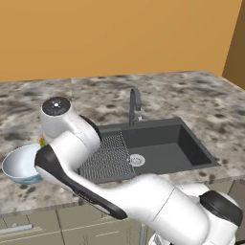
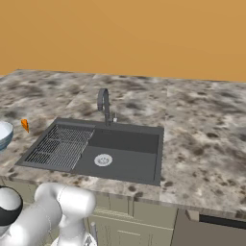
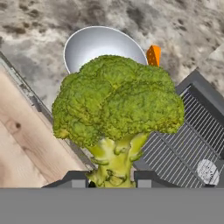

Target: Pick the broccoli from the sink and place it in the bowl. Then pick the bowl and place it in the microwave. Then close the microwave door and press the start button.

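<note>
In the hand view my gripper (image 3: 113, 179) is shut on the pale stem of the broccoli (image 3: 116, 109), whose green head fills the middle of that view. Past the floret sits the bowl (image 3: 94, 46), white inside, on the counter to the left of the sink (image 1: 158, 148). The bowl (image 1: 21, 165) lies under my bent arm in the left base view and at the left edge (image 2: 4, 134) of the right base view. The sink (image 2: 120, 153) holds a ribbed rack (image 3: 188, 140) and a round drain (image 2: 103, 160). The microwave and its door are out of view.
A small orange object (image 3: 153, 55) lies on the marble counter between the bowl and the sink, also visible in the right base view (image 2: 25, 125). The dark faucet (image 1: 135, 107) stands behind the sink. Cabinet fronts (image 2: 144, 221) run below the counter edge.
</note>
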### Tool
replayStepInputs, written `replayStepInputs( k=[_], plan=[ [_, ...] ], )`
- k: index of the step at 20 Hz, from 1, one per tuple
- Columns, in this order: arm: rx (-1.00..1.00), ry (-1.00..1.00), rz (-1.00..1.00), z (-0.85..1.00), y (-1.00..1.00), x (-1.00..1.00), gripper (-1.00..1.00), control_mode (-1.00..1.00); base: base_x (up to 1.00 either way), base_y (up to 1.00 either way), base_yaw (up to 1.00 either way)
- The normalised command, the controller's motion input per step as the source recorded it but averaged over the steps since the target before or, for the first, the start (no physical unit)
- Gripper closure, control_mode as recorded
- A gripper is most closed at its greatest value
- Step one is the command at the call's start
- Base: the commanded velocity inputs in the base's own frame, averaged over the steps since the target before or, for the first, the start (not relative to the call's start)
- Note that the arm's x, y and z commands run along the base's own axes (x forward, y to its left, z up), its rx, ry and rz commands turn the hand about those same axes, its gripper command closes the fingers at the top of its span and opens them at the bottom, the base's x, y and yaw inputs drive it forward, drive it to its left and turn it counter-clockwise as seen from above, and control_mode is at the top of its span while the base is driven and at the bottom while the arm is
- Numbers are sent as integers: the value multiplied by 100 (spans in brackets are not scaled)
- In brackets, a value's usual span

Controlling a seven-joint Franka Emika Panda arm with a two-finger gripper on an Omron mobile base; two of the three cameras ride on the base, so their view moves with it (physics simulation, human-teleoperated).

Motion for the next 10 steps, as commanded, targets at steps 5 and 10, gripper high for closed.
replayStepInputs(
  k=[5, 10],
  plan=[
    [0, 13, 0, -55, 73, 40, 100, -100, 0, 0, 0],
    [0, 11, 0, -43, 11, 55, 100, -100, 0, 0, 0]
  ],
)
